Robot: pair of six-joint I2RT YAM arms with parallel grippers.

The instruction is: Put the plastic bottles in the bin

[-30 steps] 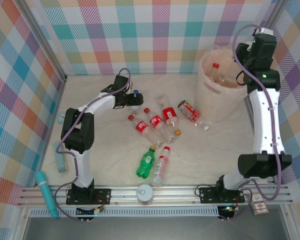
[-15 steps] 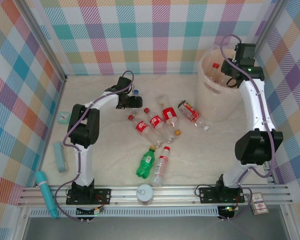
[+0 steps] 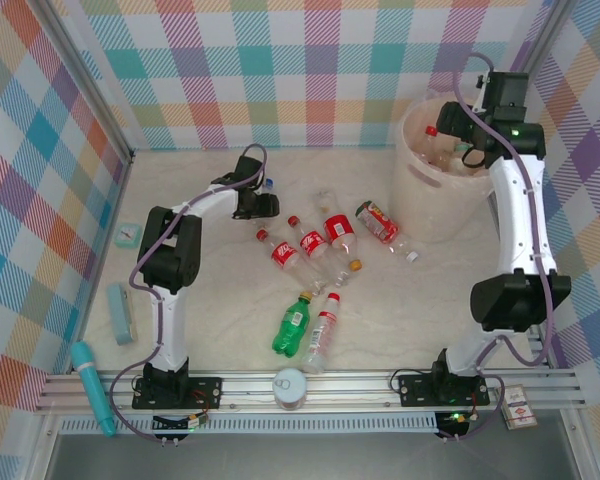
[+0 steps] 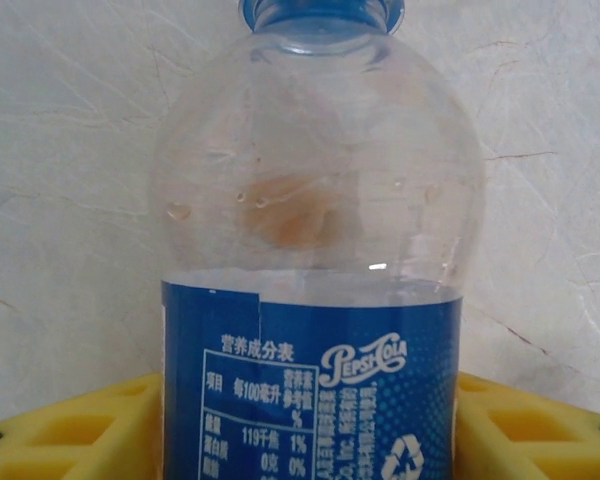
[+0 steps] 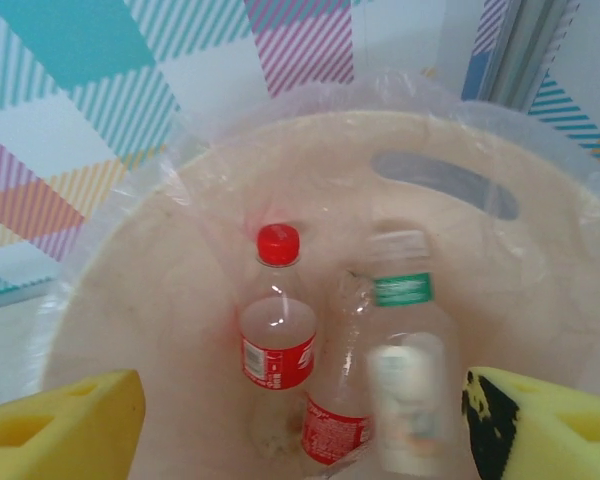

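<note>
My left jaws are closing on the blue-capped bottle, yellow pads at both sides of its label, left of centre in the overhead view. My right jaws hang released above the bin, upper right, where a red-capped bottle lies inside. More loose bottles lie mid-surface.

My left wrist view crops the blue-capped bottle at cap and lower label. Inside the bin, a green-banded bottle looks blurred.
</note>
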